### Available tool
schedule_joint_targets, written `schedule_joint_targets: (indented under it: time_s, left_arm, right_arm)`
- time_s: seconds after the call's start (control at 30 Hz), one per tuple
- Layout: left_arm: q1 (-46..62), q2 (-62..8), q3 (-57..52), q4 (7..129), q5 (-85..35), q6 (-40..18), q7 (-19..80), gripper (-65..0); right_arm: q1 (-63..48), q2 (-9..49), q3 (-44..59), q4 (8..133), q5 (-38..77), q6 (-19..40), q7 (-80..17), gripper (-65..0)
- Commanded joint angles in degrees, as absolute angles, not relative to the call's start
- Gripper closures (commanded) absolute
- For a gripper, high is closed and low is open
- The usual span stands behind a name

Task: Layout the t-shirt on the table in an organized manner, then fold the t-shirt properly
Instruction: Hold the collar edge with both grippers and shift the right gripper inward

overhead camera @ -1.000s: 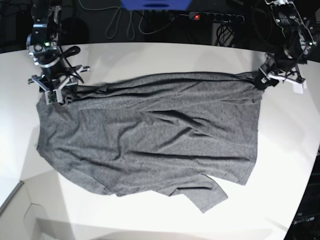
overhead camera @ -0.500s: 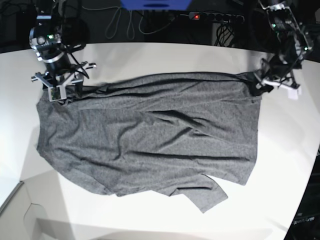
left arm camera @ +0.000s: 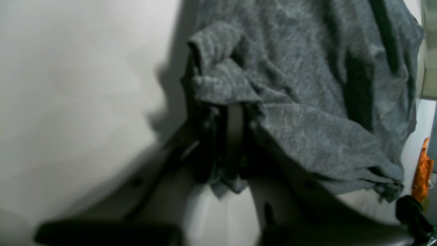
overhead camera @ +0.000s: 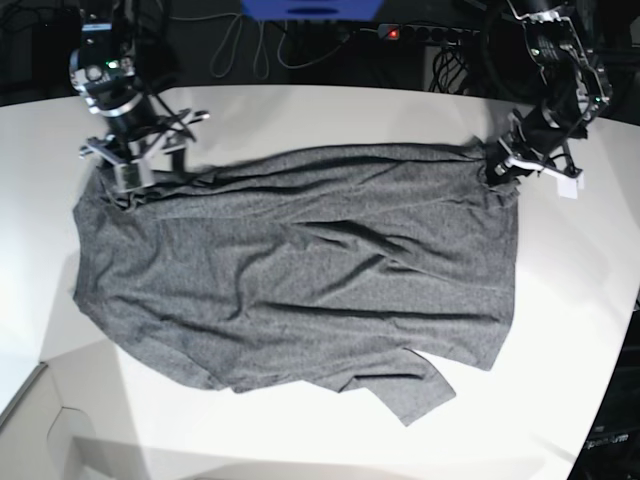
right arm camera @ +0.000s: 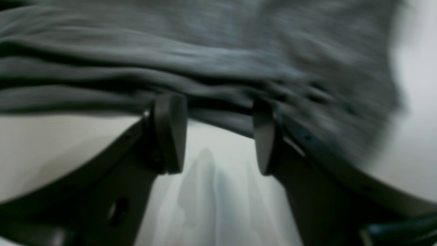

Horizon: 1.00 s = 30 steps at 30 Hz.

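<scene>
The dark grey t-shirt (overhead camera: 300, 270) lies spread across the white table (overhead camera: 560, 330), creased, with a flap folded over at its near edge. At the shirt's far right corner my left gripper (overhead camera: 500, 165) is shut on the bunched fabric. The left wrist view shows that gripper (left arm camera: 232, 136) pinching the t-shirt (left arm camera: 307, 85), cloth draped over its tips. My right gripper (overhead camera: 128, 178) stands at the far left corner. In the blurred right wrist view it (right arm camera: 216, 136) is open, and its fingertips (right arm camera: 170, 133) meet the t-shirt's (right arm camera: 205, 51) edge, with bare table between them.
Behind the table's far edge run a power strip (overhead camera: 420, 33) with a red light, loose cables (overhead camera: 240, 45) and a blue object (overhead camera: 310, 8). The table's curved edge drops off at the right. An orange item (left arm camera: 421, 171) shows past the shirt in the left wrist view.
The left gripper has closed on the shirt's far right corner and drawn it slightly inward. The right arm has shifted right and farther back along the far left corner.
</scene>
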State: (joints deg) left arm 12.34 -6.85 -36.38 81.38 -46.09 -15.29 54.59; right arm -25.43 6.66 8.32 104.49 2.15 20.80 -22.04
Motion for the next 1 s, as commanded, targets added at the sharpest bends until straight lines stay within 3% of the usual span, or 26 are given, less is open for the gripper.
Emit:
schedule_joint_targets:
  time_s: [0.0, 0.17, 0.97]
  left_arm:
    - [12.26, -7.16, -36.18, 81.36, -43.38, -14.64, 56.92, 0.0]
    - [12.44, -7.6, -36.53, 83.21, -43.56, -14.64, 56.92, -0.3]
    - [12.09, -7.6, -36.53, 87.16, -43.56, -14.64, 57.1, -0.3]
  right_arm:
    - [-25.54, 6.81, 8.48, 105.63, 2.59, 20.79, -20.79, -33.8]
    - [-24.48, 4.62, 7.08, 102.9, 2.42, 20.88, -20.7, -36.9]
    - [-19.21, 2.07, 6.99, 97.71, 2.42, 20.79, -20.79, -36.8]
